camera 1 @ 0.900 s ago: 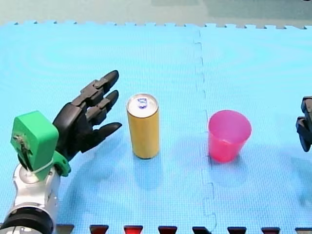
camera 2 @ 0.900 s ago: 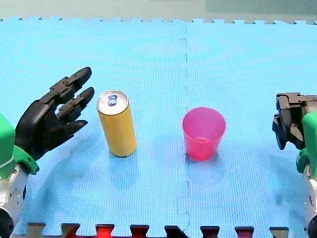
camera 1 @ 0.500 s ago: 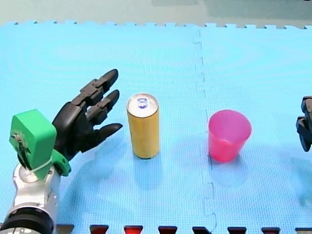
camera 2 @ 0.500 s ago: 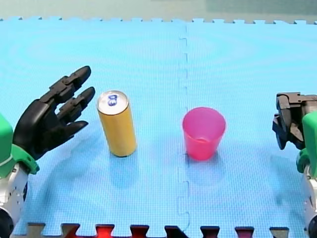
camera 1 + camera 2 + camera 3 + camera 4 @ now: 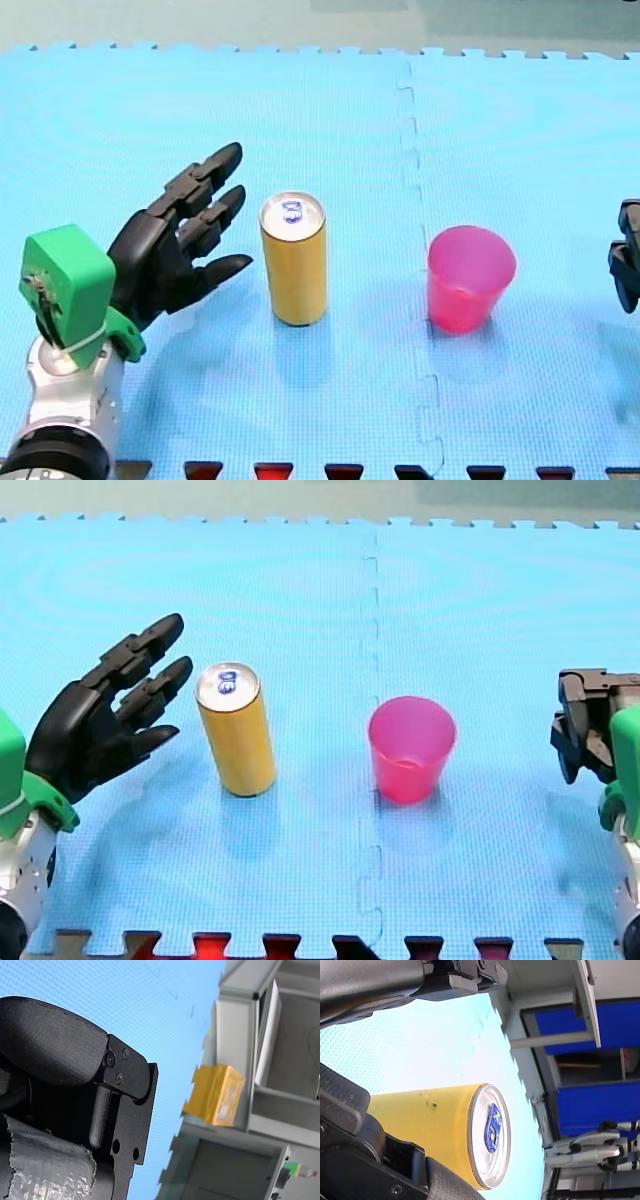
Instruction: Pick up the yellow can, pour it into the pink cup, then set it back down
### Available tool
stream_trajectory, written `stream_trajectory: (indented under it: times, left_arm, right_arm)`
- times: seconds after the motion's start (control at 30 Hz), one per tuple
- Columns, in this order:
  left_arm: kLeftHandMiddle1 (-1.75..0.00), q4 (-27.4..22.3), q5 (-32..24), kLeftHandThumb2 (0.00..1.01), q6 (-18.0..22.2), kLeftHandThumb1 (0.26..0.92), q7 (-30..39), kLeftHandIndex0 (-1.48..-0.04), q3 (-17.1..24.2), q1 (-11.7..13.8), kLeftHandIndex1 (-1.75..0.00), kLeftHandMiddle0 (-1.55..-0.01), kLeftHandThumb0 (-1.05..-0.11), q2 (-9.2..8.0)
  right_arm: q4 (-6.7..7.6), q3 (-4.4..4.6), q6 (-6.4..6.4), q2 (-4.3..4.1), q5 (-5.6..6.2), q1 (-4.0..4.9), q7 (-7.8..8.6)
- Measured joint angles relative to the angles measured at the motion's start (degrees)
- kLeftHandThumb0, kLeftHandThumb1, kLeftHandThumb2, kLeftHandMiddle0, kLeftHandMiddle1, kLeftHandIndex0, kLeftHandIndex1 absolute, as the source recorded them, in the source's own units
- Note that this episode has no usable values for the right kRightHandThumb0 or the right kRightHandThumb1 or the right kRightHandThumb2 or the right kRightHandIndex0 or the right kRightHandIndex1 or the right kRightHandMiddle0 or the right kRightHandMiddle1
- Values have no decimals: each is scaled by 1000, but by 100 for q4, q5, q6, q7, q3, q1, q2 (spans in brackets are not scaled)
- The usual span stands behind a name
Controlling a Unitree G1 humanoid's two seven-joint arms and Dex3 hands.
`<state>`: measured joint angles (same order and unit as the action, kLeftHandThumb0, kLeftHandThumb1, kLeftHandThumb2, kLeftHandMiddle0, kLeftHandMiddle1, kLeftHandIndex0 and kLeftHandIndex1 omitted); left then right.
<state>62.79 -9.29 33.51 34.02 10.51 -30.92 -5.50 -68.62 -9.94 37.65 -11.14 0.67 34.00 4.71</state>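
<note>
The yellow can (image 5: 294, 262) stands upright on the blue foam mat (image 5: 330, 130), a silver lid with a blue mark on top. To its right stands the pink cup (image 5: 469, 277), upright and apart from the can. My left hand (image 5: 190, 240) is just left of the can with a small gap, holding nothing. In the second wrist view the yellow can (image 5: 435, 1135) lies close between black fingers (image 5: 375, 1160). My right hand (image 5: 588, 730) is at the mat's right edge, well right of the cup, fingers open, holding nothing.
The mat has a jigsaw seam (image 5: 412, 180) running front to back between can and cup. Its toothed front edge (image 5: 340, 468) lies close to me. In the first wrist view a yellow box (image 5: 215, 1095) sits by grey framing beyond the mat.
</note>
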Motion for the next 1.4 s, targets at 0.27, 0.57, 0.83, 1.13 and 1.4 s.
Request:
stream_trajectory:
  times: [0.27, 0.57, 0.83, 1.13, 1.4]
  left_arm:
    - [-2, 26, 23, 0, -59, 691, -40, -149, -35, -17, -1, -110, -948, 10]
    - [0, 169, 34, 0, -267, 660, 119, -143, -121, -128, 0, -107, -847, -22]
    - [-4, 547, 159, 0, -425, 646, 141, -142, -148, -307, -1, -111, -802, -64]
    - [-3, 767, 258, 4, -437, 659, 50, -150, -160, -349, -3, -115, -829, 102]
    - [-7, 871, 299, 4, -438, 668, 166, -157, -163, -386, -3, -125, -862, 161]
  right_arm:
    - [-25, -3, 0, -17, -4, 17, -1]
    - [-28, -17, 0, -32, 4, 28, 7]
    - [-29, -64, 1, -62, 44, 29, 78]
    - [-29, -111, 2, -112, 114, 28, 176]
    - [-29, -145, 2, -132, 133, 28, 243]
